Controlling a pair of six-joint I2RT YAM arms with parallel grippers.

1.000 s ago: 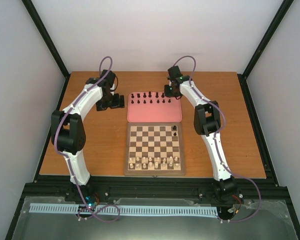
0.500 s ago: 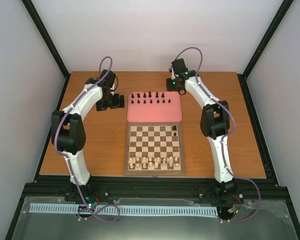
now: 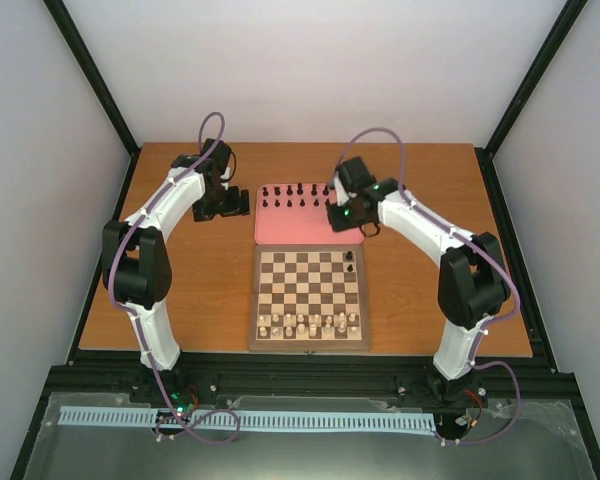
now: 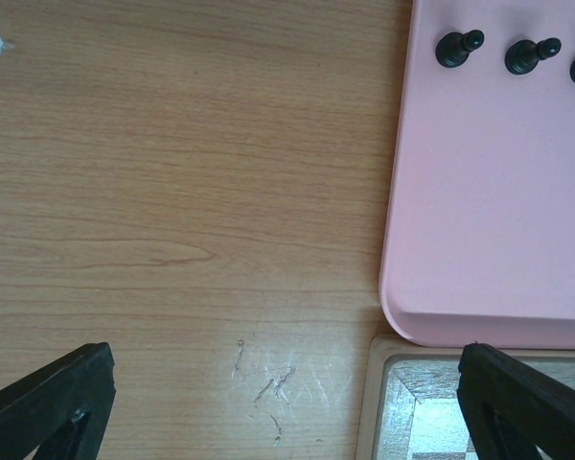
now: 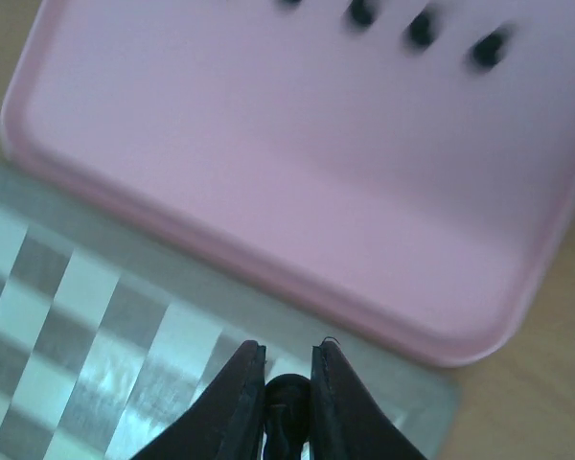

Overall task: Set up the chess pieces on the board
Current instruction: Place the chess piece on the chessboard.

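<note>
Ahead of the right gripper [image 5: 287, 356], the tray [image 3: 305, 228] is plain pink, and the chess pieces [image 3: 298, 190] on it are black. Below the gripper, the board [image 3: 302, 286] shows dark-brown and cream chequers with a light wooden border. Between its black fingers [image 5: 238, 407], the held piece [image 5: 286, 391] is black. The table [image 3: 200, 280] is orange-brown wood grain. The arms [image 3: 165, 205] are white.

We are looking down from high above and behind the arm bases, taking in the whole counter [image 3: 205, 300], the board [image 3: 310, 285] and the pink tray [image 3: 310, 228] beyond it. On the left wrist we are facing straight down, close over the tray's near-left corner and the board's corner. On the right wrist we are sitting similarly close, turned askew, over the tray's near edge and the board's far squares.
</note>
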